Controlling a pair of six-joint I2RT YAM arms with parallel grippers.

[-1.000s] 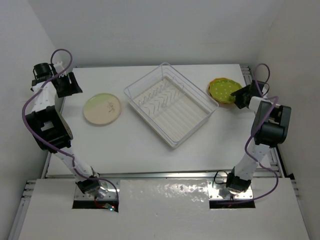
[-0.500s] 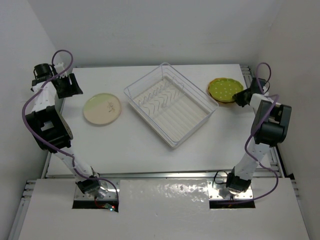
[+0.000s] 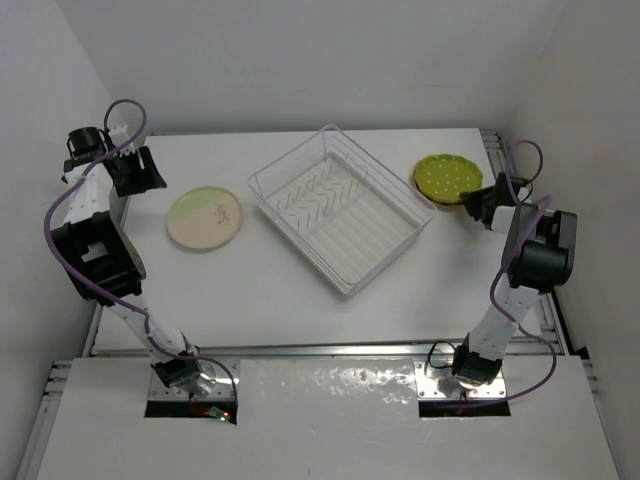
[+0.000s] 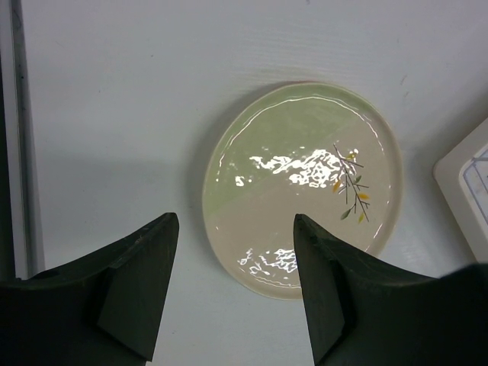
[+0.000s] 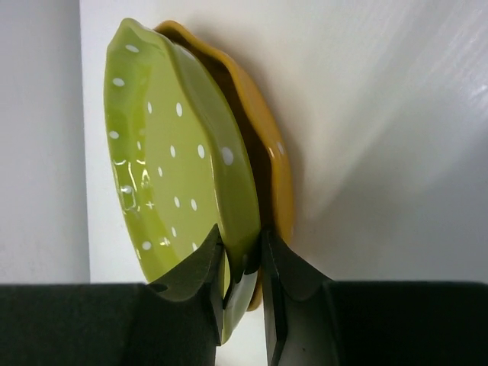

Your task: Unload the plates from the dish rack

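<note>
Dish rack (image 3: 355, 240) sat mid-counter (image 3: 230, 290), its long axis running from far left to near right. We saw the pale green-and-cream plate (image 4: 301, 187) lying flat to its left, below the left end effector (image 4: 235, 229), whose fingers stood apart. At the far right, the right end effector (image 5: 242, 267) was clamped on the olive-green plate (image 5: 171, 175), which hid most of the orange-yellow plate (image 5: 263, 145) beneath.

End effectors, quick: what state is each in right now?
Left end effector: open, empty, over the cream plate.
Right end effector: closed on the green plate at its rim.
</note>
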